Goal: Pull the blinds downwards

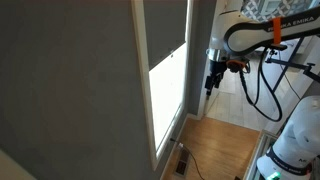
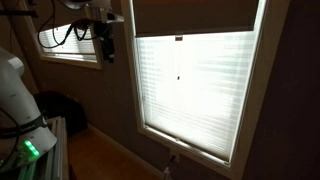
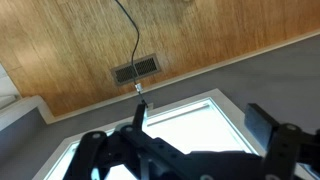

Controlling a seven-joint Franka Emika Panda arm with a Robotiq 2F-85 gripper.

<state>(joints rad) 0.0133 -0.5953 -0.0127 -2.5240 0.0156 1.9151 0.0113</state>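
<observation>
Window shade awaits a pull: A plain, flat dark grey roller shade covered only the top of the white window frame, and its straight bottom edge hung high above the bright pane in both exterior views. The fabric looked light and soft, likely to ripple or skew if tugged at a corner. The stiffer bottom edge seemed the place to take hold, ideally at its middle, where a small dark tab showed. A steady, straight downward draw would probably suit it. The white robot arm reached in from the right of the scene in an exterior view. Its black two-fingered gripper hung beside the window, just below the level of the shade's edge, clear of the fabric and touching nothing. In the wrist view the fingers stood apart with nothing between them, over the lit pane and the wooden floor.
</observation>
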